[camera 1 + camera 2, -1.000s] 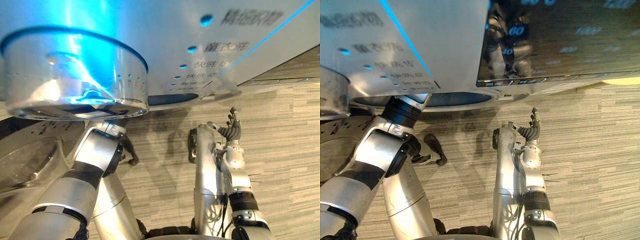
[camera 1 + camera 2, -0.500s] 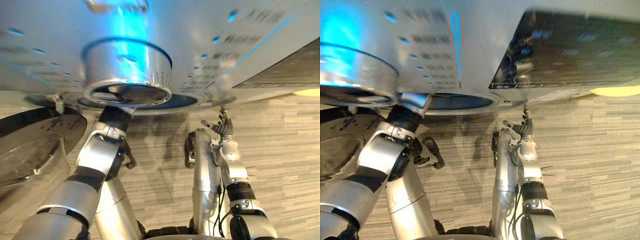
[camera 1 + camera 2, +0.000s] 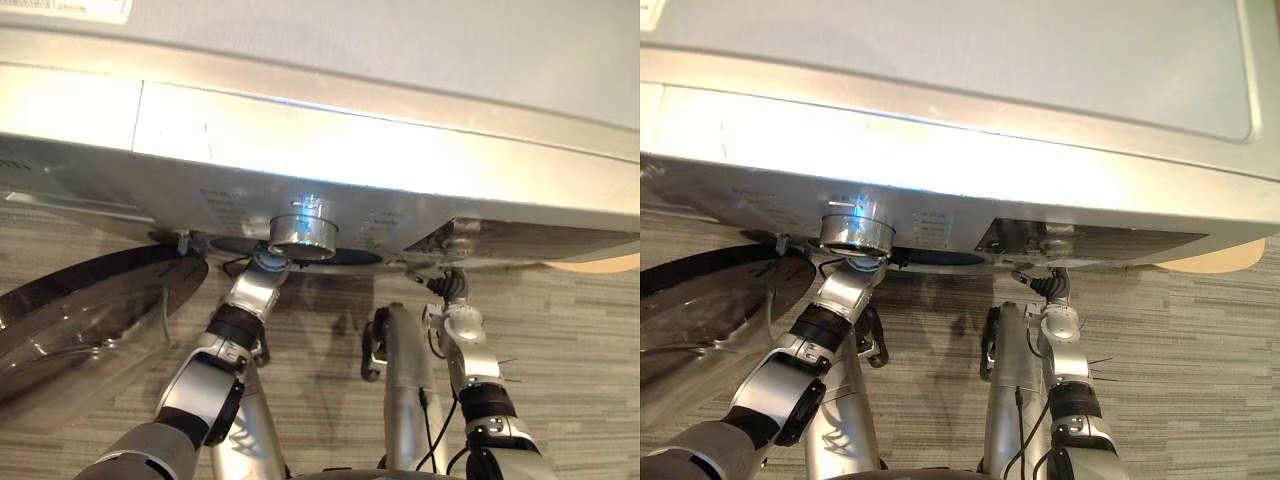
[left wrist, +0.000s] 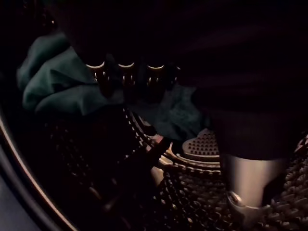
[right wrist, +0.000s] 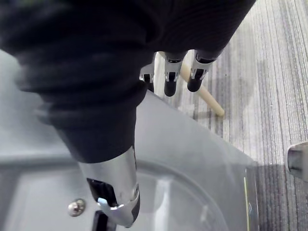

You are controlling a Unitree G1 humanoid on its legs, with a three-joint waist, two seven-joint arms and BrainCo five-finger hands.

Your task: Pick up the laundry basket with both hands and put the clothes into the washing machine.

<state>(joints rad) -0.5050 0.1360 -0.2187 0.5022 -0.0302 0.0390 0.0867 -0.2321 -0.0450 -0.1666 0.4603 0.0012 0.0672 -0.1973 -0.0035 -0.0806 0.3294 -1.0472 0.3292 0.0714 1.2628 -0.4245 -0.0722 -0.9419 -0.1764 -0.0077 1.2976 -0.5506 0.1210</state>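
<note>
Green clothes lay in the washing machine drum, just past left robot hand.
Its fingers were straight, clamping nothing; right robot hand hung apart, empty, at machine front; door stood wide.

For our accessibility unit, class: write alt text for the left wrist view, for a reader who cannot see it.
The robot's left hand reaches inside a dark washing machine drum, close to crumpled green clothes. The perforated metal wall catches faint light nearby.

Grey floor — striped, silver washing machine standing on it
</note>
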